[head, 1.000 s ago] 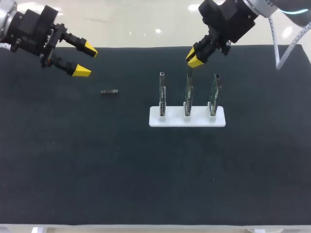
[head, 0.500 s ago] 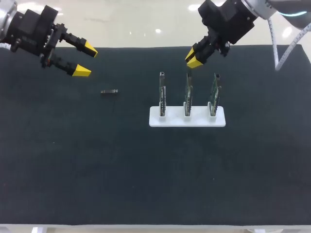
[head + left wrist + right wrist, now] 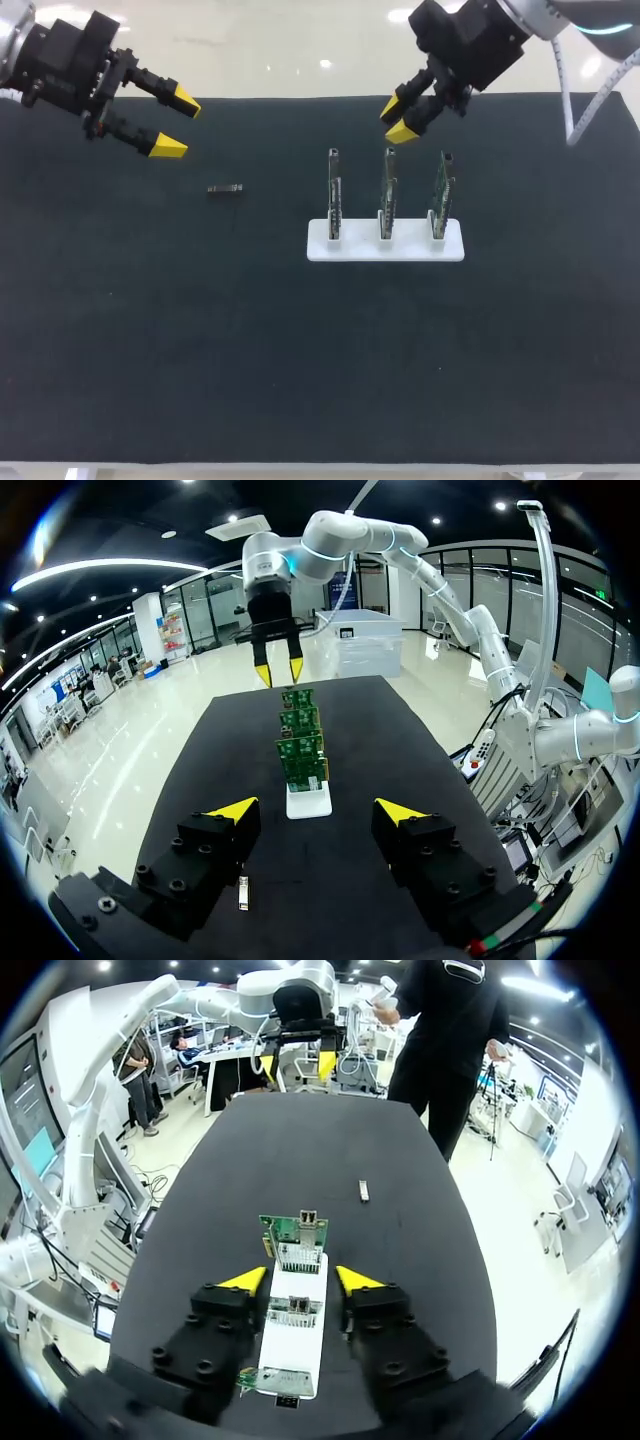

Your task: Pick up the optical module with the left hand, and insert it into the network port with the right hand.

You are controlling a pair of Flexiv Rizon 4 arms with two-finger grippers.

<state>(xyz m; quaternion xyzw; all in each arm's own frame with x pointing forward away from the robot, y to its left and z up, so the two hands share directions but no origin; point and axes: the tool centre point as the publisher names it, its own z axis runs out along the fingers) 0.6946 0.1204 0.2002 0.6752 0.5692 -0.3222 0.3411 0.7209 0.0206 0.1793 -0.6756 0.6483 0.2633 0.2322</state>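
While left pincer hovers released, optical module lies nearby, apart, on table | right pincer: released

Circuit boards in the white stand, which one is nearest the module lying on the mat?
The head view's leftmost board; the optical module lies off that end of the stand, the other two farther away.

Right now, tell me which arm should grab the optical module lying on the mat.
Left. The left gripper hangs open near the optical module on its side of the mat; the right gripper hovers by the card rack, farther off.
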